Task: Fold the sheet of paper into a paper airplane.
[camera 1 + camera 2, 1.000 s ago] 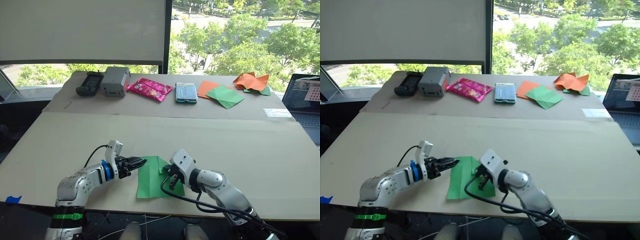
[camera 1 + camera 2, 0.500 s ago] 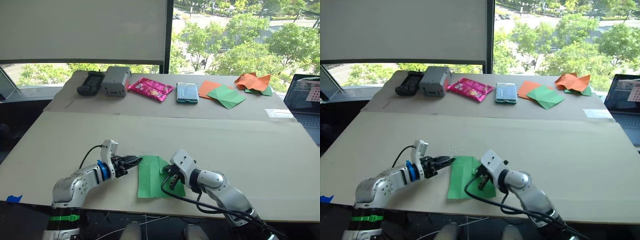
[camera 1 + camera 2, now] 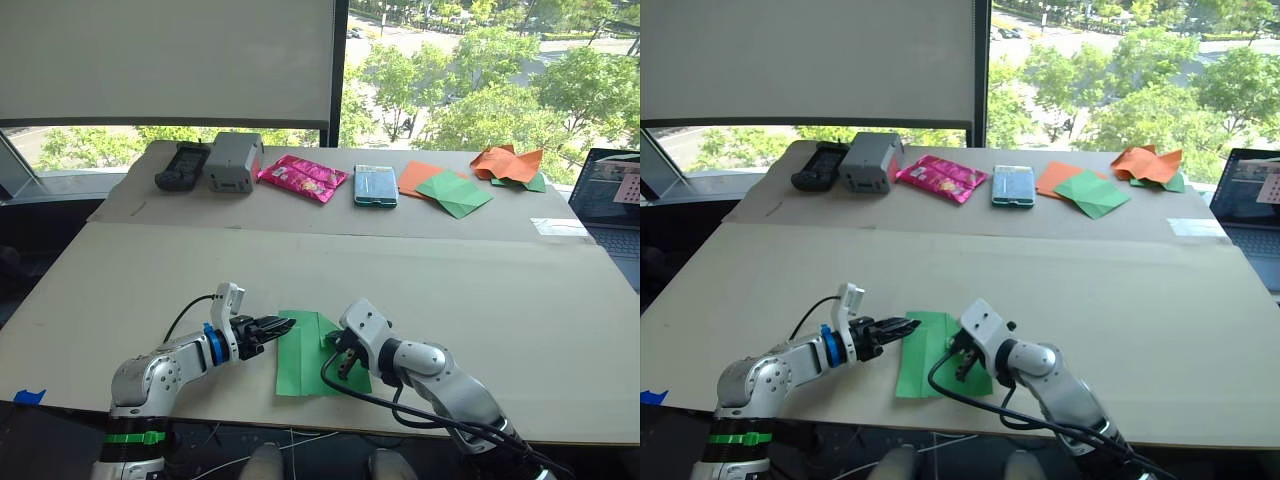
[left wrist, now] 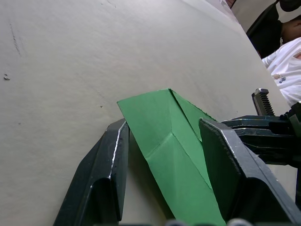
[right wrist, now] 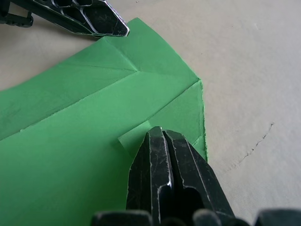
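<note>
Right now your sheet of paper is lying flat near the front edge of the desk, with its far right corner folded in and creases running along it. Your left tool is reaching in from the sheet's left side with its fingers spread apart, and in its wrist view one corner of the paper is sitting between them; they are gripping nothing. Your right tool is pressing down on the right part of the sheet with its fingers closed together. A small folded flap is showing at its tips, though I cannot tell for sure whether it is pinching that flap or only pressing on it.

Along the far edge of the desk you are seeing a black device, a grey box, a pink packet, a teal case, flat orange and green papers and a crumpled orange-and-green heap. A laptop is sitting at the right.
</note>
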